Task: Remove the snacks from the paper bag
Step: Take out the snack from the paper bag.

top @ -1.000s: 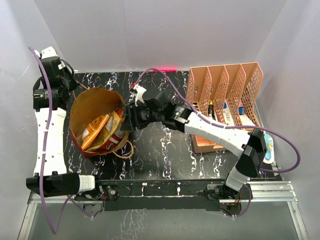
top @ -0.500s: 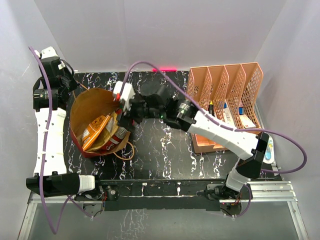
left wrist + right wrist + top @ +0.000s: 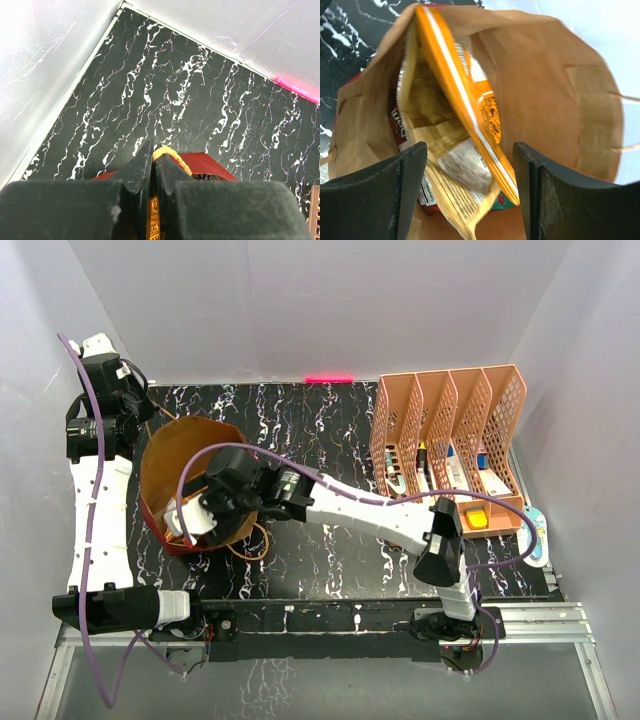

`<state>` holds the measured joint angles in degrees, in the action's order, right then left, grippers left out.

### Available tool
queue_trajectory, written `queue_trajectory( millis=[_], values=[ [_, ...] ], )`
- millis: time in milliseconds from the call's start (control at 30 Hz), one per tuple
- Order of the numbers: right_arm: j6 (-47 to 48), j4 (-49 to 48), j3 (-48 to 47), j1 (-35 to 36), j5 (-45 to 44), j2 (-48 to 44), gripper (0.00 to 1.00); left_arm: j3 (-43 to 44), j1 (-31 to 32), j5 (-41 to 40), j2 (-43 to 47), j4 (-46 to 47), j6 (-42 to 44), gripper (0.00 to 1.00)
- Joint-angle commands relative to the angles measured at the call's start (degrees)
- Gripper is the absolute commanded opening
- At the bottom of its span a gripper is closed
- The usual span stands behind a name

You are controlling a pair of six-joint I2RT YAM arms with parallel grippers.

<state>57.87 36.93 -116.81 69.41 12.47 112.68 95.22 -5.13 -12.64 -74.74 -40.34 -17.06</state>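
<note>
The paper bag (image 3: 170,455) lies open on the left of the table, red outside, brown inside. My left gripper (image 3: 152,156) is shut on its cord handle (image 3: 170,151) at the bag's far rim, above the bag's red outside (image 3: 202,162). My right gripper (image 3: 470,147) is open at the bag's mouth, jaws wide on either side of the snacks without touching them. Inside the bag are an orange packet (image 3: 465,95), a gold-brown packet (image 3: 437,165), a red packet (image 3: 400,132) and a bit of a teal one (image 3: 502,200). In the top view my right gripper (image 3: 195,512) covers most of the snacks.
A pink mesh desk organiser (image 3: 450,435) with pens and stationery stands at the right, with a yellow item (image 3: 475,520) in its front tray. The bag's second cord handle (image 3: 255,538) lies on the black marbled table (image 3: 330,560). White walls close in on three sides.
My right arm has swung left from the bag's right rim and its gripper now sits over the bag's mouth. The left arm and the bag have not moved.
</note>
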Motion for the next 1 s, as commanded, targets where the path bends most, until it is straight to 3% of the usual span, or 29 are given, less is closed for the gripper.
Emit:
queue_trajectory(
  millis=[0,267,367,533,633,700,967],
  values=[
    [11.3,0.02,-3.75,1.85,-3.68,1.83,0.71,1.26,-0.06,0.62,1.19,2.96,0.05,0.0],
    [14.55,-3.39,-5.09,2.28,-8.97,7.49,0.66,0.62,-0.07,1.7,1.74,3.19,-0.51,0.0],
    [14.21,-6.66,-5.32,2.31,-10.04,9.12,0.48,0.76,-0.12,1.77,1.75,3.12,-0.63,0.0],
    [11.13,-13.77,-4.33,2.31,-11.63,8.1,0.35,0.7,-0.07,1.1,2.07,3.15,-0.44,0.0],
    [8.08,-17.02,-4.73,1.98,-11.95,6.05,0.23,0.42,-0.06,0.89,2.38,3.26,-0.59,0.0],
    [6.23,-19.68,-4.9,1.75,-12.67,4.49,0.1,0.12,-0.06,0.92,2.52,3.43,-0.76,0.0],
    [-2.45,-28.13,-0.57,1.18,-12.41,-4.26,0.08,-0.13,-0.06,-0.03,2.8,3.51,-0.95,0.0]
  ],
)
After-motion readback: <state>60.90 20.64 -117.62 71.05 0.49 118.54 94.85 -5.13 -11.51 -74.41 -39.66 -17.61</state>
